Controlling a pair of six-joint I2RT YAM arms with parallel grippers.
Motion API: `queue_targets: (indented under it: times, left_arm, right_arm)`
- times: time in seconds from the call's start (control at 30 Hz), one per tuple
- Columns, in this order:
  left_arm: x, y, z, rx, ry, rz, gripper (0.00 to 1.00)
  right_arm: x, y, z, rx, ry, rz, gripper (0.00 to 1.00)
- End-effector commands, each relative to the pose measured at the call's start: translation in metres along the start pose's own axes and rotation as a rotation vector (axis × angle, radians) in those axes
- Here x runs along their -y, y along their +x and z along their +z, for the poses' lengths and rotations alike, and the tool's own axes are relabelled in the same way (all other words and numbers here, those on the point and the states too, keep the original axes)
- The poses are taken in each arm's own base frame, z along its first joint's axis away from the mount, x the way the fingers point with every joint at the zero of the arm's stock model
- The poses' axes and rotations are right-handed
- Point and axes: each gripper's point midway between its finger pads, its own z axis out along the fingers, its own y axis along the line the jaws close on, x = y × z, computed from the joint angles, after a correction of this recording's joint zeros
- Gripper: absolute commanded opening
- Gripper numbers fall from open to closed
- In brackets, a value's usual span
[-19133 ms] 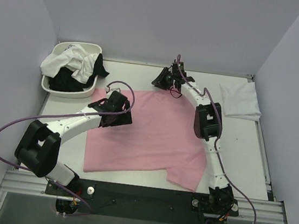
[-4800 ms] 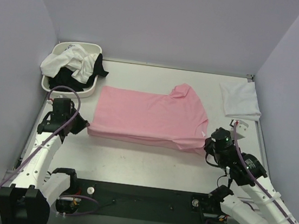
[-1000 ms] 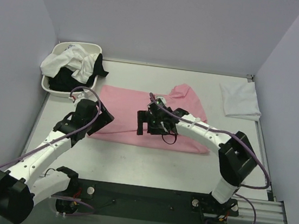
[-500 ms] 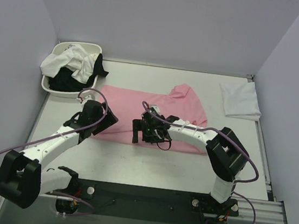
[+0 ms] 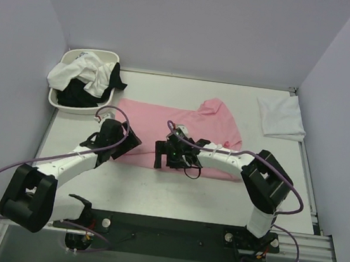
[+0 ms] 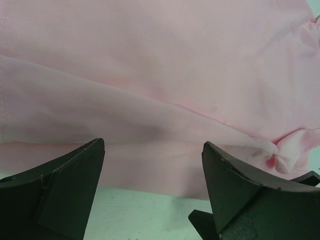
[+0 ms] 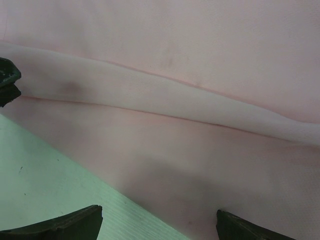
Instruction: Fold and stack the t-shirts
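Note:
A light pink t-shirt [image 5: 163, 122], folded in half lengthwise, lies in the middle of the table. My left gripper [image 5: 129, 143] is low at the left end of its near edge, open; in the left wrist view [image 6: 153, 150] the pink hem [image 6: 150, 172] runs between the fingers. My right gripper [image 5: 160, 156] is a short way to the right along the same edge, also open, with the hem [image 7: 165, 180] just ahead of its fingertips [image 7: 159, 212]. A folded white t-shirt [image 5: 281, 117] lies at the back right. White [image 5: 74, 70] and black [image 5: 77, 96] t-shirts are heaped in the basin.
The white oval basin [image 5: 106, 55] stands at the back left against the wall. Bare table [image 5: 173, 195] lies between the pink shirt and the arm bases. The tip of my left gripper shows at the left edge of the right wrist view.
The left gripper has barely moved and is at the pink shirt's near left edge. The right gripper has drawn back and slightly left to the same edge. The left stays open; the right has opened.

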Motion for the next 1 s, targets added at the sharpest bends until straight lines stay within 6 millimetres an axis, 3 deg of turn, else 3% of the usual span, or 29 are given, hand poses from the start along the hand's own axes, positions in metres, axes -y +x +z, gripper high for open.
queue_targets:
  times: [0.0, 0.23, 0.5, 0.97]
  left_arm:
    - [0.014, -0.002, 0.004, 0.01, 0.057, -0.015, 0.88]
    - [0.014, 0.006, 0.005, -0.018, 0.057, -0.016, 0.88]
    - [0.005, 0.003, 0.002, 0.004, 0.014, 0.001, 0.88]
    - [-0.007, 0.007, 0.023, -0.012, -0.065, 0.011, 0.88]
  right_arm:
    - [0.005, 0.023, 0.007, -0.047, 0.004, 0.018, 1.0]
    - [0.012, 0.036, 0.015, -0.076, 0.016, 0.034, 1.0]
    - [0.013, 0.035, 0.013, -0.07, 0.019, 0.026, 1.0]
    - [0.017, 0.035, 0.003, -0.059, 0.031, 0.011, 1.0]
